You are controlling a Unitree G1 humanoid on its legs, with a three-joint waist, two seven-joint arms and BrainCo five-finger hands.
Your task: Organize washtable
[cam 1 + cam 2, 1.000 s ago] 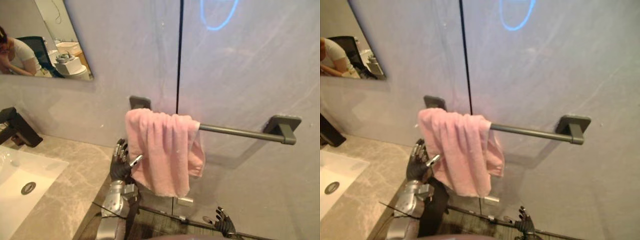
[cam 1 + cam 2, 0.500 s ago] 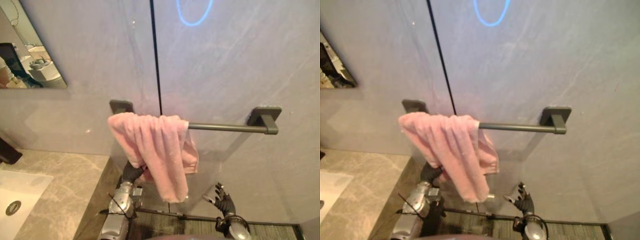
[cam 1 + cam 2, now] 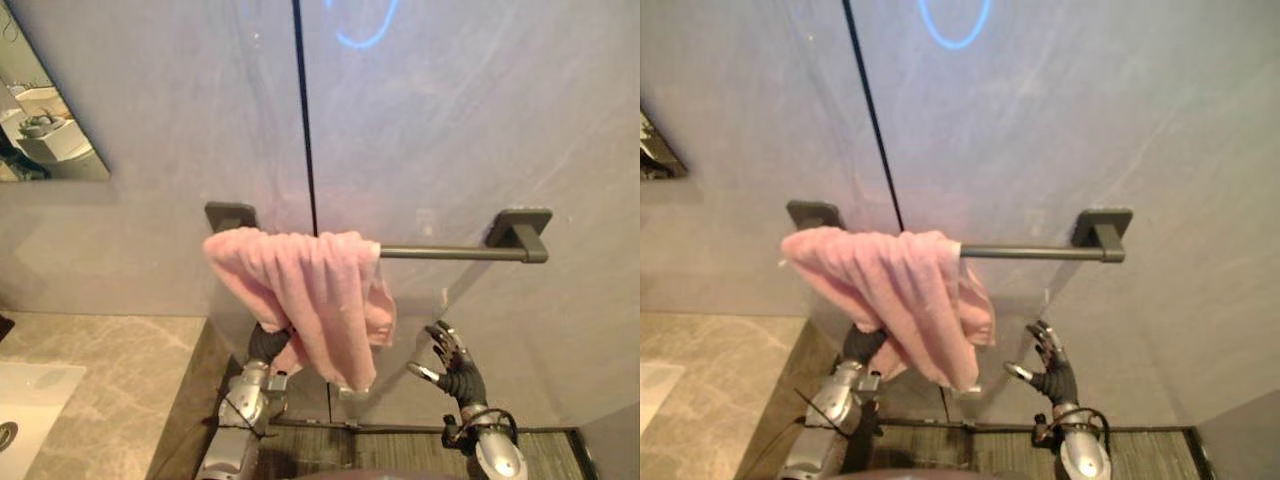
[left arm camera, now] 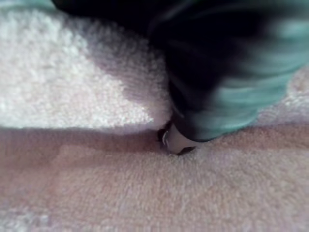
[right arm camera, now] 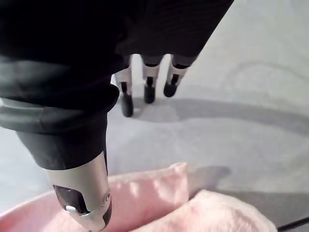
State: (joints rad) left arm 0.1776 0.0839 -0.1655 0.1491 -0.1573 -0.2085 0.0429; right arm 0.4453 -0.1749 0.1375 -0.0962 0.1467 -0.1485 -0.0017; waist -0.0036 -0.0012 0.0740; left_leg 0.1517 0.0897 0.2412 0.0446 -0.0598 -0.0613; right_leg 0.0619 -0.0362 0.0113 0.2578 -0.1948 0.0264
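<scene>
Left eye view: a pink towel (image 3: 310, 290) hangs bunched over the 9 o'clock end of the dark towel bar (image 3: 440, 252) on the grey wall (image 3: 500, 120). The left hand (image 3: 267, 343) is under the towel's edge at its 7 o'clock, its fingers buried in cloth, so I cannot tell their state. The right hand (image 3: 458, 372) is raised at the towel's 4 o'clock, fingers spread wide, clear of the cloth.

Glossy grey stone wall panels (image 3: 480, 120), split by a thin black vertical seam (image 3: 303, 120); a blue ring-shaped light reflection (image 3: 955, 46) above; dark striped floor (image 3: 390, 462) below.
</scene>
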